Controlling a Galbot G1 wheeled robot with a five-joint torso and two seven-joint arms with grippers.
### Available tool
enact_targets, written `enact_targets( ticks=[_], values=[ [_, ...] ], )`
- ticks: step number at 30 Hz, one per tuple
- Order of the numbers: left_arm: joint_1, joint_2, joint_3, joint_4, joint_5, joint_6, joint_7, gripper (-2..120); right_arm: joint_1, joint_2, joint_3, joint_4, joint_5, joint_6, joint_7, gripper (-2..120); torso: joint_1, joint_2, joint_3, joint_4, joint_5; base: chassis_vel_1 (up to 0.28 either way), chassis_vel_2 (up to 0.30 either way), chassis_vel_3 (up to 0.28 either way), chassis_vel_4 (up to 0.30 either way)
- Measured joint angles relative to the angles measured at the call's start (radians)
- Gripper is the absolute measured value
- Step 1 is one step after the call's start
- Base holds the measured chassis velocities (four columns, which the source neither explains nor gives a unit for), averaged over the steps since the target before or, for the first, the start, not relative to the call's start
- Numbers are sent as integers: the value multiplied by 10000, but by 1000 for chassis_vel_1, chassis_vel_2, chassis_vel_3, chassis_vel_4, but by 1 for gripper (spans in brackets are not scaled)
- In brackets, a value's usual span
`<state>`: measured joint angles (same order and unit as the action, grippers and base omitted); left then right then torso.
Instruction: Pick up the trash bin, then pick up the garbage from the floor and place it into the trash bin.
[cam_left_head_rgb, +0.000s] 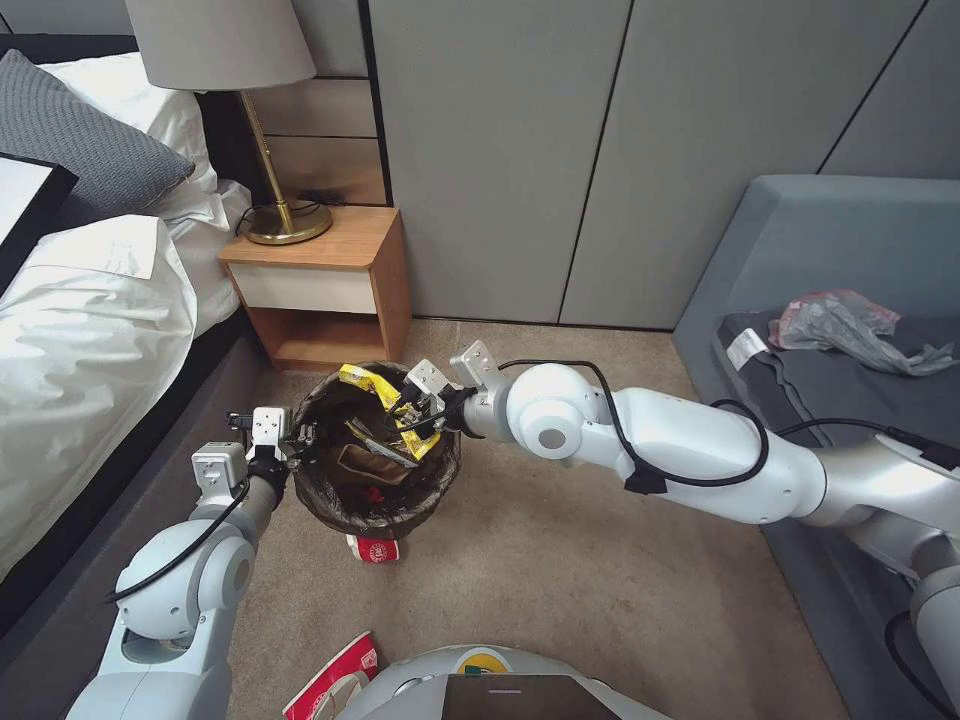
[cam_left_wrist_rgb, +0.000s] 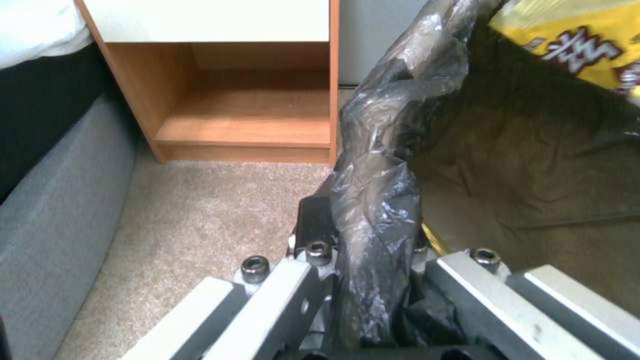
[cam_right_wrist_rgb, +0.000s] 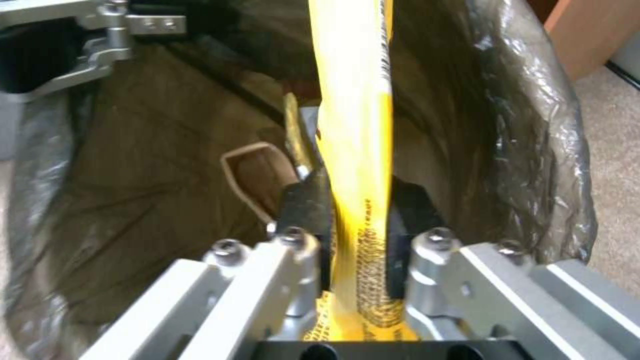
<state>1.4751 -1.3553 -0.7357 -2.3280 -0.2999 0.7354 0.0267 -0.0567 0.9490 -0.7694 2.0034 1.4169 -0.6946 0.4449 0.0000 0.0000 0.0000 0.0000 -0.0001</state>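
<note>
Head view: small round trash bin (cam_left_head_rgb: 375, 455) lined with a dark brown crinkly bag sits on the beige carpet (cam_left_head_rgb: 560, 580), just in front of the wooden nightstand (cam_left_head_rgb: 325, 285) and right of the bed (cam_left_head_rgb: 90, 330). Left gripper (cam_left_head_rgb: 298, 437) is at the bin's left rim, pinched onto the folded-over bag edge. Right gripper (cam_left_head_rgb: 425, 408) is over the right side of the bin mouth, clamped on a yellow snack wrapper (cam_left_head_rgb: 385, 395) that spans from the far rim to the right side of the opening. Inside the bin: a tan paper bag (cam_left_head_rgb: 372, 465), something red lower down, more yellow/silver wrapper scraps. A crushed red-and-white paper bowl (cam_left_head_rgb: 373, 548) lies on the floor touching the bin's near side; another red-and-white piece (cam_left_head_rgb: 335, 680) lies nearer, just left of the robot base.

Left wrist view: fingers (cam_left_wrist_rgb: 313, 225) pressed together on the bunched bag rim (cam_left_wrist_rgb: 377, 200). Yellow wrapper (cam_left_wrist_rgb: 573, 40) is at the far side of the bin interior; nightstand (cam_left_wrist_rgb: 247, 100) behind.

Right wrist view: black pads (cam_right_wrist_rgb: 303, 210) squeeze the yellow wrapper (cam_right_wrist_rgb: 353, 100), which runs straight out across the bin opening. Tan paper bag (cam_right_wrist_rgb: 260, 175) below it inside the liner. Left gripper (cam_right_wrist_rgb: 100, 40) is at the opposite rim.
</note>
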Motion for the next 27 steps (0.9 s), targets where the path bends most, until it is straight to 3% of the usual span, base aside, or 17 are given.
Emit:
enact_targets(
  ticks=[9,19,22,27],
  values=[
    [-13,-36,-22,19,-4,0,0,0,-203,121,-25,-310,-162,442,201,45,0,0,0,0,1,0,0,0,0],
    [-24,-56,-95,40,-14,0,13,0,-246,316,40,-387,-131,607,278,88,0,0,0,0,1,0,0,0,0],
    [-25,-61,-97,46,-18,0,18,0,-246,348,88,-387,-129,681,279,96,0,0,0,0,1,0,0,0,0],
    [-27,-67,-98,69,-18,0,22,0,-246,341,346,-281,-127,794,279,100,0,0,0,0,1,0,0,0,0]
  ],
)
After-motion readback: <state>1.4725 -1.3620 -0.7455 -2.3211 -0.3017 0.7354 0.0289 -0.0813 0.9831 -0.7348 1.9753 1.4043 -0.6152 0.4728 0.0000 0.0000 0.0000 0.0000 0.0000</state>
